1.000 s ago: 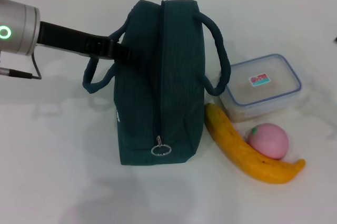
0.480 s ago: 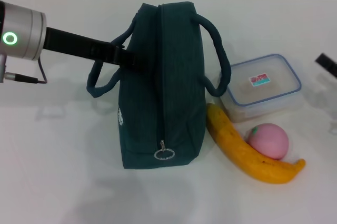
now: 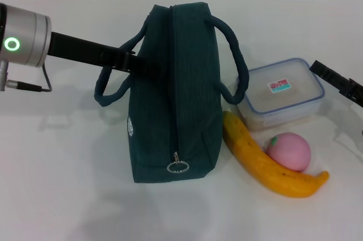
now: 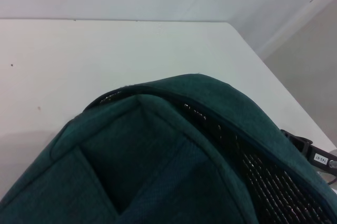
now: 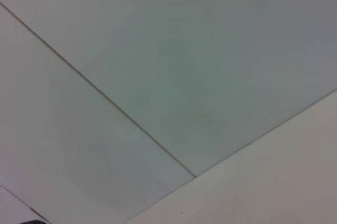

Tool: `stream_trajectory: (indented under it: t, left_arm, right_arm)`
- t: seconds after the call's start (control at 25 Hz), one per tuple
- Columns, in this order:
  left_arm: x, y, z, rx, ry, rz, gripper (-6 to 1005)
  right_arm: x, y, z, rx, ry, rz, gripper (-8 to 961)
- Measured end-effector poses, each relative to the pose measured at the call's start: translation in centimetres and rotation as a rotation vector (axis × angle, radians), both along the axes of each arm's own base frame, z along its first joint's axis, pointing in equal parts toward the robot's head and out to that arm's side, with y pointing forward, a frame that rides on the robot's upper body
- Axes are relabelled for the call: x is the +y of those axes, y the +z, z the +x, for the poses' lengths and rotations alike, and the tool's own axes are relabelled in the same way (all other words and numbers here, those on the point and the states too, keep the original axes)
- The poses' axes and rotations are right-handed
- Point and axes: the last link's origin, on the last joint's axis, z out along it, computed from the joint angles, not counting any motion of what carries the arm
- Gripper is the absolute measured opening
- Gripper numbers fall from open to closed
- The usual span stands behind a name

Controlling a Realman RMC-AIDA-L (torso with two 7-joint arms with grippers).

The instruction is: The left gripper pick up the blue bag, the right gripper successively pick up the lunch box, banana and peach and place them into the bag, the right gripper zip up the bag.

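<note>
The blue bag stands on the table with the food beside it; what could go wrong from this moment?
1. The blue bag is unzipped but only partly open, its ring pull at the near end, so nothing may fit in until it is opened wider.
2. The banana touches the peach and lies close to the lunch box; lifting the box may nudge them.
3. The left hand holds the bag only near one handle, so the bag could tip.
</note>
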Motion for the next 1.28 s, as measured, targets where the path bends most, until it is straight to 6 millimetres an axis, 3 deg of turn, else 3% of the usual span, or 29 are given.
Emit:
stream_trajectory:
  t: [0.24,0.44,0.88,1.28]
  left_arm:
    - [-0.01,0.01,0.00,0.000,-0.001,-0.001,38]
    - [-0.10,-0.01,-0.02,0.001,-0.009,-0.005,38]
    - [-0.31,-0.11,-0.24,-0.003,-0.001,-0.008,38]
    - [-0.43,-0.25,-0.16,-0.011,-0.001,-0.012,39]
  right_arm:
    - [0.14,-0.50,-0.48,0.000,0.016,-0.033,765]
    - [-0.03,-0.50,-0.59,0.010,0.023,-0.034,538]
    - [-0.30,-0.15,-0.76,0.039,0.037,-0.017,155]
    - [-0.59,-0.18,-0.76,0.269,-0.100,-0.111,108]
